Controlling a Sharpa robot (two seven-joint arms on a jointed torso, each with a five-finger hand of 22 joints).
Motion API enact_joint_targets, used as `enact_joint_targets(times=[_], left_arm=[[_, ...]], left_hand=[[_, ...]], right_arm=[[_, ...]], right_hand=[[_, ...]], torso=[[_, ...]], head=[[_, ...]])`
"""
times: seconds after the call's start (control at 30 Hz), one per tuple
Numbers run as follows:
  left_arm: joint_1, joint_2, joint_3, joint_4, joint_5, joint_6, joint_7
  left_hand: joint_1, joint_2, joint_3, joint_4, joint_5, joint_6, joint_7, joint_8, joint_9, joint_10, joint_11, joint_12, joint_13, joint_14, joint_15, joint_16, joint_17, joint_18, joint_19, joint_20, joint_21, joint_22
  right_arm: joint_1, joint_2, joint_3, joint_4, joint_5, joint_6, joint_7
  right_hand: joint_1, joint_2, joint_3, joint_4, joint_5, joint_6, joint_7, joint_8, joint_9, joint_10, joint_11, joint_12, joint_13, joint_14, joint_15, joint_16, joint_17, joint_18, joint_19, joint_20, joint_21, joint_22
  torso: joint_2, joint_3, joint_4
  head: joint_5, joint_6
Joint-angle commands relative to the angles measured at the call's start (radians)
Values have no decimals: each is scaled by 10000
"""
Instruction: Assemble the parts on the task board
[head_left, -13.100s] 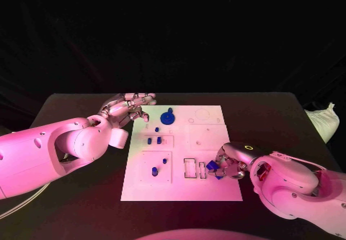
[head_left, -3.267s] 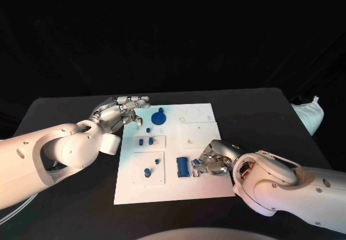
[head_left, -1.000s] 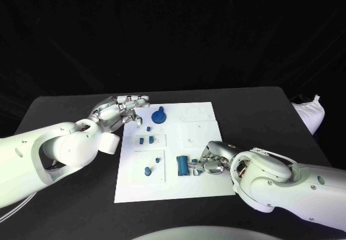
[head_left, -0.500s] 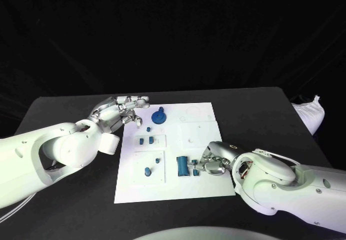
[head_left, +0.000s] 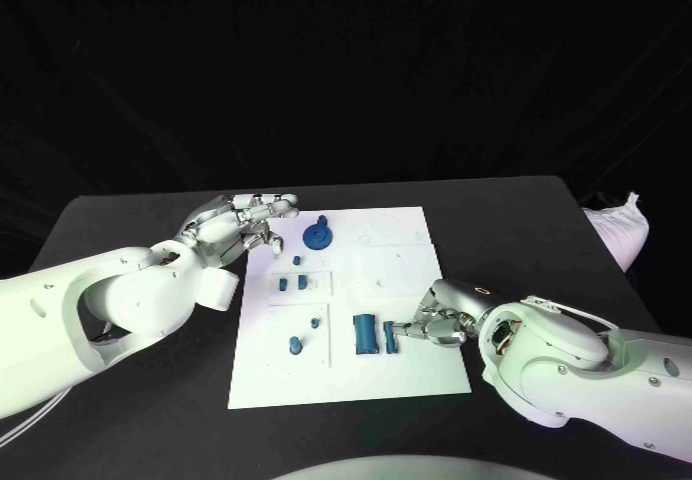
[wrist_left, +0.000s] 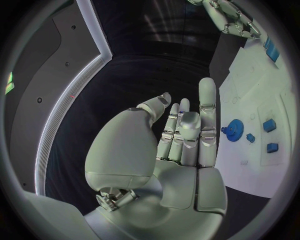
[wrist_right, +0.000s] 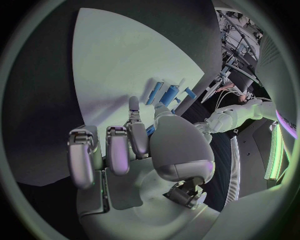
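- Here the right hand (head_left: 437, 325) is raised over the near right part of the task board (head_left: 404, 262), fingertips above a narrow blue piece (head_left: 391, 338) that lies just beside a wider blue block (head_left: 365, 333) already set in its slot.
- The hand neither pinches that narrow piece nor presses it; the other fingers are curled in.
- To do this step well, I judge the narrow piece should be kept parallel to the wider block and pushed straight down, not sideways, so it does not tilt or nudge its neighbour.
- The left hand (head_left: 242, 222) hovers at the board's far left edge, fingers spread and holding nothing, near the blue gear (head_left: 316, 236); it is well placed to steady the board.
- Smaller blue parts (head_left: 293, 284) stand in the left compartments, apart from the work.
- No brand, label or writing can be read.
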Motion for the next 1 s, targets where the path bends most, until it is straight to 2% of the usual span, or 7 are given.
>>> enact_joint_targets(times=[0.03,0.17,0.3,0.53,0.67,0.77,1.0], left_arm=[[-1,35,-1,-62,-49,172,149],[-1,96,-4,-256,-30,119,269],[-3,205,-7,-523,48,20,401],[-35,380,-35,-902,149,-96,545],[-81,439,-82,-1012,236,-226,748],[-114,546,-94,-1202,319,-346,971],[-184,1032,-103,-2123,563,-641,1427]], left_hand=[[-12,124,-54,-37,-25,-66,8,37,5,-78,-6,64,11,-82,-5,-25,-42,188,26,68,-39,-18],[-73,121,-107,-17,-27,-64,2,76,8,-106,-5,144,15,-292,9,-232,-406,189,-58,77,-101,-48],[-112,159,-214,-30,-23,-32,-57,192,9,-146,-25,358,8,-1758,20,-1833,-2637,193,-701,112,-601,-304],[-46,270,-369,-139,-23,0,-29,311,-13,-143,26,536,-156,-2628,133,-4330,-4203,191,-1859,264,-1868,-1151],[-119,359,-428,-72,-18,115,-72,372,-8,-39,48,571,-232,-2938,273,-5781,-4954,148,-2425,416,-2533,-1638],[-118,389,-381,-46,-20,148,-82,310,-19,16,78,373,-289,-2927,391,-6912,-5485,165,-2658,519,-2949,-1996],[-101,464,-209,7,-16,305,-104,45,-22,295,136,-478,-305,-2619,636,-8828,-6331,185,-3329,850,-3971,-2899]], right_arm=[[72,-122,24,-169,1238,-1251,1817],[396,-253,38,-703,3984,-1969,4366],[746,-281,43,-1356,6467,-2141,6249],[1021,-187,44,-1911,6228,-2102,6561],[1005,8,42,-1844,5914,-2423,7028],[994,196,43,-2002,6947,-2883,7945],[1005,1093,199,-3649,11340,-2778,9841]], right_hand=[[648,30,58,-230,145,-409,151,-241,-98,215,162,-299,1196,741,103,-118,1092,-68,1047,68,23,2635],[1688,45,130,-690,29,-828,371,-519,-220,-125,362,-1205,837,653,268,-383,746,-68,1047,202,23,2635],[2565,119,278,-1195,-600,-1033,488,-673,-297,-572,446,-2384,322,546,342,-688,388,-61,1035,281,0,2614],[3144,-197,134,-1779,-1496,-665,420,-505,-254,-549,396,-2374,231,651,330,-459,737,-68,1047,312,23,2635],[3088,177,211,-1671,-1429,-900,476,-656,-332,-695,441,-2838,-7,602,347,-616,546,-64,1041,314,11,2624],[3291,484,359,-1647,-1237,-1053,572,-813,-431,-2041,552,-6228,-1682,19,423,-2165,-1199,393,219,380,-1665,1259],[3984,457,678,-1589,-1322,-1813,1020,-874,-840,-3762,1135,-10447,-5495,-2549,940,-8808,-6547,1732,-3609,857,-9426,-4571]], torso=[[-28,-24,4],[-116,-57,10],[-230,-85,14],[-363,-79,50],[-407,-80,21],[-469,-105,20],[-723,-176,-5]], head=[[-41,74],[-79,131],[-130,192],[-79,219],[-24,317],[-24,473],[2,923]])
